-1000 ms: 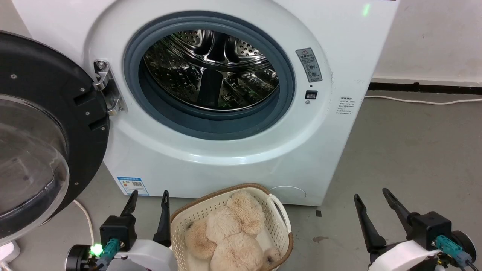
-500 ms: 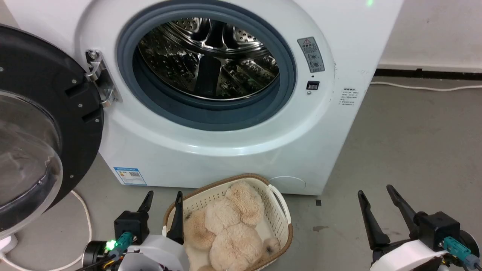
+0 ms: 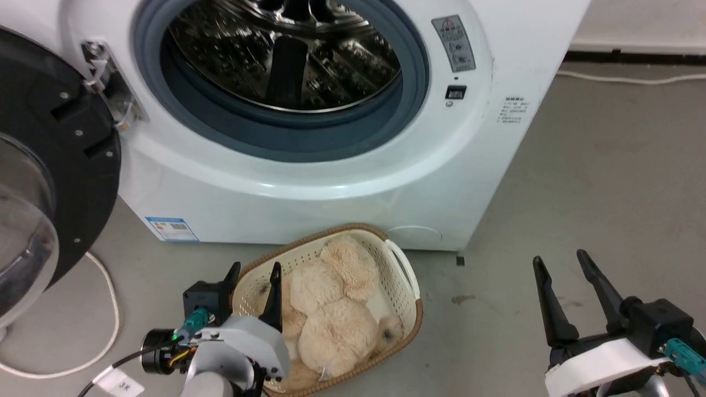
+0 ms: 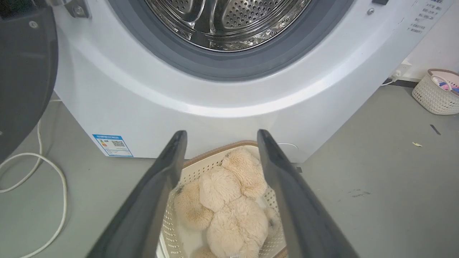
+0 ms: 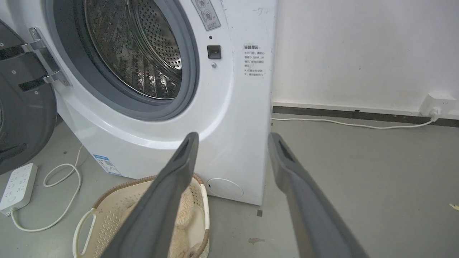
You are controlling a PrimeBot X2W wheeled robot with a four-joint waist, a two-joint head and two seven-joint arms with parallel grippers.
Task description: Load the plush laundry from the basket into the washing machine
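Plush laundry lies heaped in the basket, on the floor just in front of the washing machine; door swung wide, steel drum showing; left gripper spread wide and empty at the basket's left rim, one finger crossing the toy; right gripper gaping too, empty, well off to the right over bare floor.

- On the washing machine front, a grey sticker: warning triangle above two round pictograms, lettering unreadable.
- Below it, a block of small print: Chinese characters, too small to read.
- Low down, a blue-edged label: QR code.
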